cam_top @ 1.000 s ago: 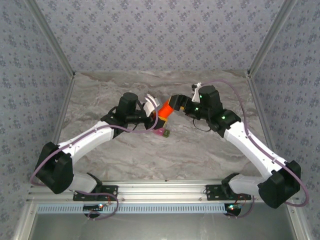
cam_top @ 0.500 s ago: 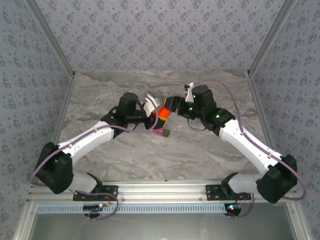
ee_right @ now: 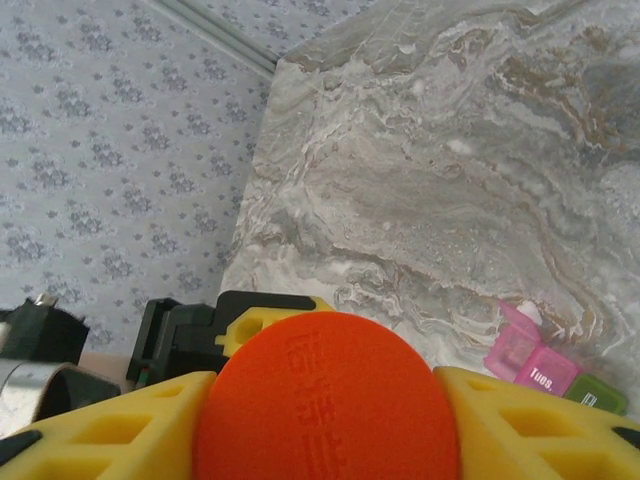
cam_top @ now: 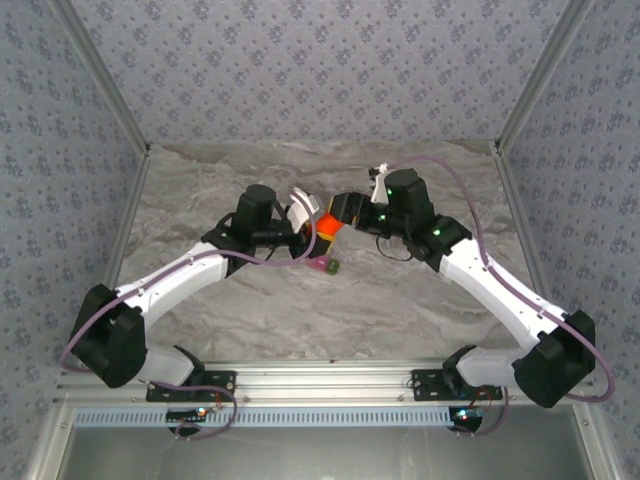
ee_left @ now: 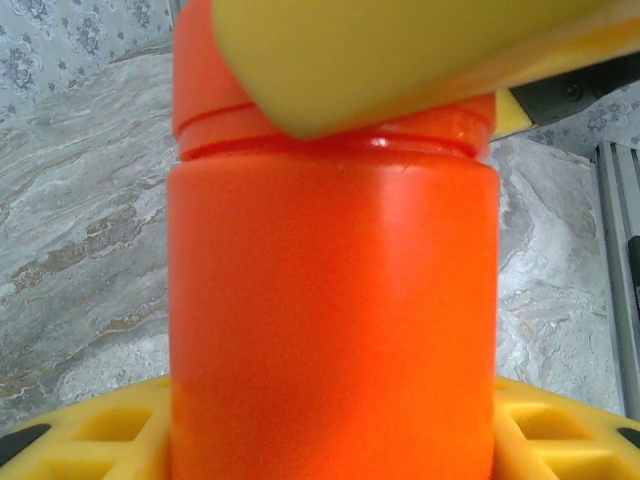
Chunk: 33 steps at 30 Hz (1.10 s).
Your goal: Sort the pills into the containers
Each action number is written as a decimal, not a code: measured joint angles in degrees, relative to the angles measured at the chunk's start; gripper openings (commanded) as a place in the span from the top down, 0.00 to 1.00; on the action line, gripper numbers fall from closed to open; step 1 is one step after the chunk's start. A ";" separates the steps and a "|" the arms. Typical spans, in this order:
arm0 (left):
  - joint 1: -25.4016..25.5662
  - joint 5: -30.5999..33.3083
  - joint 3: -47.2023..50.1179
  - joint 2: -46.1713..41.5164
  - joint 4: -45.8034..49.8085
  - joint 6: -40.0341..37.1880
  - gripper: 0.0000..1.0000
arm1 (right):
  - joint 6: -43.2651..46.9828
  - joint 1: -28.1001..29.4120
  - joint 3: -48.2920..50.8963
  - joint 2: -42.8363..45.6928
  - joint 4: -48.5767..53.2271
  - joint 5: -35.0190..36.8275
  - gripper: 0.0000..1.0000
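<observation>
Two arms are seen meeting over the middle of the bench (cam_top: 250, 300), each ending in one gripper; between them one orange bottle (cam_top: 328, 224) is held clear of the surface. The left gripper (cam_top: 316, 232) is clamped on the bottle's body, its two yellow fingers (ee_left: 90, 430) pressed to either side of the orange wall; the right gripper (cam_top: 343, 211) is closed on the cap (ee_right: 325, 400), whose round face is flanked and touched by both of its yellow fingers (ee_right: 520, 420). The bottle is held tilted, its long axis running from one gripper to the other, the cap turned toward the right arm.

One row of joined containers (cam_top: 325, 265) is counted, made of three compartments: one pink (ee_right: 530, 362) and open, one pink and closed, marked "Tues.", and one olive-green (ee_right: 596, 395). The row lies on the bench just on the near side of the bottle, apart from both grippers; its long axis is laid roughly across the bench, the pink end toward the left arm and the green end toward the right. A pink flap is seen raised at the open pink compartment's far edge.
</observation>
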<state>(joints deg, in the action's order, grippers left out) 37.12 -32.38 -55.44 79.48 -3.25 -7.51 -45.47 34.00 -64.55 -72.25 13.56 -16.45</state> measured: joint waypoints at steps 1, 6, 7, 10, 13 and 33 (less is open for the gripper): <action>0.00 0.00 0.00 0.00 -0.02 0.00 1.00 | 0.07 0.00 0.02 0.15 0.07 -0.02 0.50; 0.00 -0.22 0.00 0.00 -0.44 0.00 1.00 | 0.94 -0.44 0.02 0.35 -0.02 -0.85 0.60; 0.00 -0.28 0.00 0.00 -0.44 0.00 1.00 | 1.62 -0.70 0.02 0.33 -0.04 -1.55 0.60; 0.00 -0.35 0.00 -0.11 -0.66 0.04 1.00 | 6.73 -2.45 0.13 -0.22 -1.16 -6.14 0.55; -0.11 -0.13 0.00 -0.59 -0.83 0.04 1.00 | 14.73 -5.03 1.46 -0.57 -4.72 -13.49 0.47; 0.00 0.07 0.11 -3.17 -1.29 0.02 1.00 | -0.33 -8.22 6.45 10.69 -8.52 -8.59 0.14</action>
<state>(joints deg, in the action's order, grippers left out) 37.12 -32.32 -55.33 76.31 -4.54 -7.49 -45.80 25.78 -58.11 -61.56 5.04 -25.04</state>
